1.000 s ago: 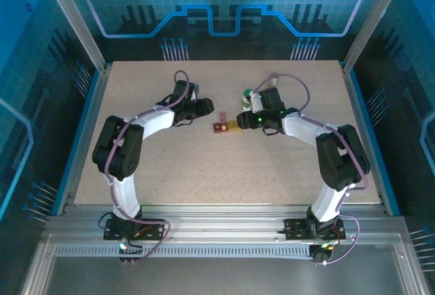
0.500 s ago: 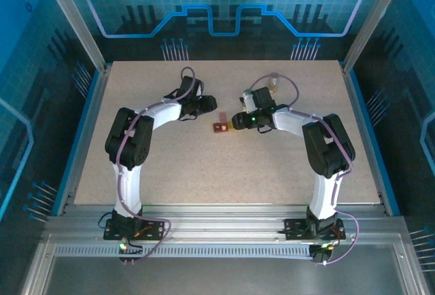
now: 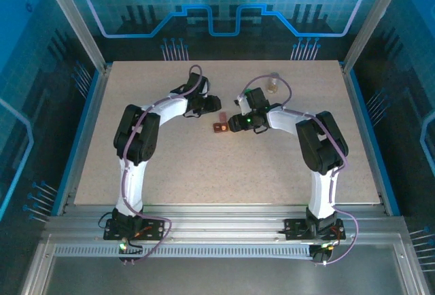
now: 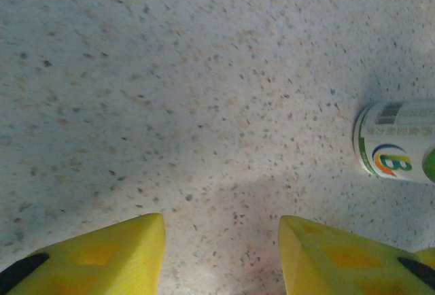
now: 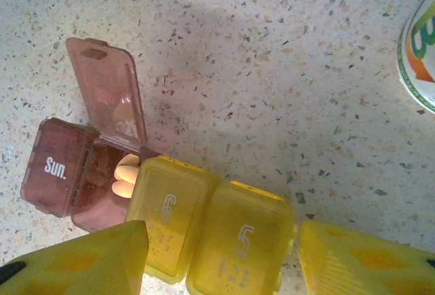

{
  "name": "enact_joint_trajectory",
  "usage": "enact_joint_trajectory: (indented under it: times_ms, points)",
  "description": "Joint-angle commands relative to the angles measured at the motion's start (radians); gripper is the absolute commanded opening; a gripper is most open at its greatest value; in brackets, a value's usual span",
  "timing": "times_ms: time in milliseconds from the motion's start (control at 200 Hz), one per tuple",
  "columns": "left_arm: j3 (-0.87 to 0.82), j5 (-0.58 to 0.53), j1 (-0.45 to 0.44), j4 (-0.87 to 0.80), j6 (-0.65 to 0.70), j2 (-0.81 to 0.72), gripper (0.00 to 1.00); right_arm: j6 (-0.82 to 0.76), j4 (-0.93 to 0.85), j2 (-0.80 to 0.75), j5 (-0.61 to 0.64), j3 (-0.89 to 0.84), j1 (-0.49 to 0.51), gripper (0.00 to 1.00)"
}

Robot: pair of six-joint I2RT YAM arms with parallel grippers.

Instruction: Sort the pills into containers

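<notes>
Left gripper (image 4: 223,240): fingers part-open, nothing between them, bare table (image 4: 204,71) under the gap. White bottle (image 4: 397,147) with green label stands upright at the right edge of the left wrist view, apart from the fingers. Right gripper (image 5: 223,240): fingers spread, set either side of the yellow boxes (image 5: 211,230), no firm hold seen; a sliver of table shows between the boxes and the right-hand finger, contact on the other side can't be told. The yellow boxes are two joined, marked 6 and 5, lids shut, lying flat on the table. Red box (image 5: 64,172), marked "Sun.", touches the 6 box on its left side; the marked lid is shut, the red lid next to it is flipped open and back. Pale orange pills (image 5: 124,176) sit in the open red compartment next to the yellow box. In the top view the boxes lie mid-table between the two grippers, left gripper just beside the red lid.
</notes>
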Motion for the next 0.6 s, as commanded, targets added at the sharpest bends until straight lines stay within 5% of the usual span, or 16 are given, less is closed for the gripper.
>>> enact_joint_trajectory:
  times_ms: [0, 595]
  points:
    - [0.04, 0.009, -0.026, -0.068, 0.045, 0.024, 0.49, -0.02, -0.038, 0.024, 0.029, 0.028, 0.012, 0.6]
    - [-0.028, 0.06, -0.057, -0.049, 0.035, -0.066, 0.48, 0.029, -0.045, 0.049, 0.055, 0.026, 0.01, 0.57]
